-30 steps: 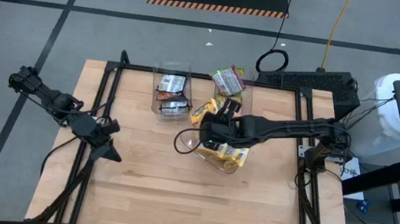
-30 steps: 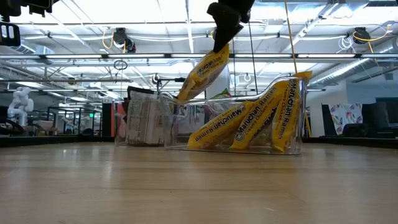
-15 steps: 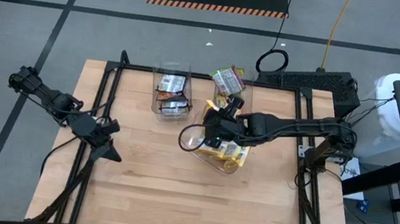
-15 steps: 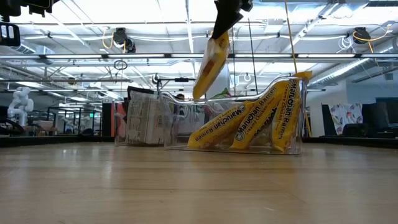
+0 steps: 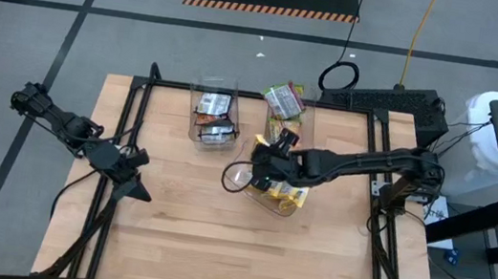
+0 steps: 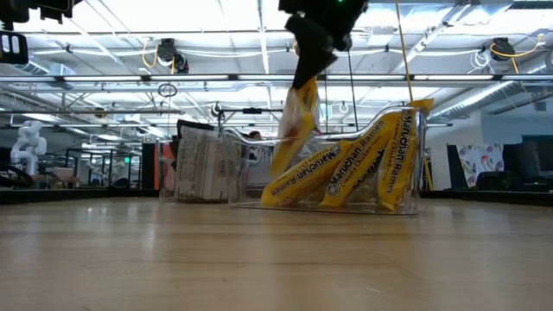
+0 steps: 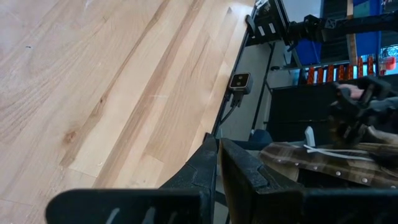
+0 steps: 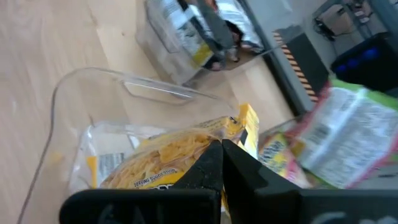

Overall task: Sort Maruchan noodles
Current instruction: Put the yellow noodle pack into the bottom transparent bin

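Note:
My right gripper hangs over the near clear bin and is shut on a yellow Maruchan packet. The same gripper and packet fill the right wrist view. That bin holds several yellow packets, which lean on end against each other and the bin walls. Dark packets sit in the far left bin, and lime-green ones stick out of the far right bin. My left gripper waits shut at the table's left edge. My right gripper pinches the yellow packet by its top edge between its two fingers, coming from above and pointing down. The packet hangs nearly upright below the fingers. Its lower end dips into the left part of the yellow bin.
Three clear bins stand on the far half of the wooden table, and its near half is bare wood. A black frame rail runs along the left edge. Cables and a black box lie beyond the far right corner.
My right gripper has come down over the yellow bin, still shut on the packet. The packet slanted toward the left a second ago. It has swung to hang almost straight down, and its lower end has dropped into the bin.

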`<move>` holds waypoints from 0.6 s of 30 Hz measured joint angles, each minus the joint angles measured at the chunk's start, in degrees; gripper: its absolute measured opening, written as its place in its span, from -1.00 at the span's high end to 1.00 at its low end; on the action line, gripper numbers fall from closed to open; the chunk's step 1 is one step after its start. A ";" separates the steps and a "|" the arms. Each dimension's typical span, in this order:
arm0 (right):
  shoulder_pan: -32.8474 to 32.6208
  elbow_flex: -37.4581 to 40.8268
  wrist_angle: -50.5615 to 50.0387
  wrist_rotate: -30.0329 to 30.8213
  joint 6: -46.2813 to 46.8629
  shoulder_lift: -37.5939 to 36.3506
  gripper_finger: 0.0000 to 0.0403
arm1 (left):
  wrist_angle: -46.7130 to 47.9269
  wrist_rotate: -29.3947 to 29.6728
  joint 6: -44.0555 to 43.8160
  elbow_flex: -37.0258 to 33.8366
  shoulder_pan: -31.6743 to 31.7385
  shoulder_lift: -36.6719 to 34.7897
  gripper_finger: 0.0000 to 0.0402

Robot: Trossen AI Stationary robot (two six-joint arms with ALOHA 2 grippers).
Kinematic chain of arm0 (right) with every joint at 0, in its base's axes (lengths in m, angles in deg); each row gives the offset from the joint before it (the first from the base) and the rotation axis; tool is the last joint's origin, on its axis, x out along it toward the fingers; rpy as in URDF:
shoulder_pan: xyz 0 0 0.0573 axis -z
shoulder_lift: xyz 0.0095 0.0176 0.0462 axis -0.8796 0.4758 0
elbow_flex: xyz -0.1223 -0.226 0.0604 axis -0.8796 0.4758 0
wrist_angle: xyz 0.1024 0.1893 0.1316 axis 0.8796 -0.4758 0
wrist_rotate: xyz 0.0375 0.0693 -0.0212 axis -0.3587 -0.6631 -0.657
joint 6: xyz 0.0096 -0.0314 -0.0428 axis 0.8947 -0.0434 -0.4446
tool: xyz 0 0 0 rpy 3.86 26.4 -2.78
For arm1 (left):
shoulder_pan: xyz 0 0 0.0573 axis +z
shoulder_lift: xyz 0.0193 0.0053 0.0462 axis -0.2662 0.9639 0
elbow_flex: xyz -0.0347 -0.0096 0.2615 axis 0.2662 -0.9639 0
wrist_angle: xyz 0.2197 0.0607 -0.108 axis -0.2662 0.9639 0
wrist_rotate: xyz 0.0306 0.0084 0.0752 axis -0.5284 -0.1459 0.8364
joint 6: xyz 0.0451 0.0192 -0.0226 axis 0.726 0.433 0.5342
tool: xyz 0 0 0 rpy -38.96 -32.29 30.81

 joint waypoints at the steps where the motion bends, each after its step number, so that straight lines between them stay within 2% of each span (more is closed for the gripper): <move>1: 0.07 1.35 2.12 -0.72 0.02 0.04 1.00 | 0.02 0.00 -0.02 0.00 -0.02 0.02 0.87; 8: 0.95 6.25 12.40 -0.22 0.06 0.04 1.00 | 0.02 -0.02 -0.29 0.00 -0.02 0.02 0.87; 12: 1.06 6.56 12.93 2.54 0.47 0.02 1.00 | 0.01 -0.02 -0.33 0.00 0.00 0.00 0.87; 18: 1.06 7.22 12.90 0.76 -0.03 0.02 1.00 | 0.02 -0.02 -0.36 0.00 -0.02 0.00 0.87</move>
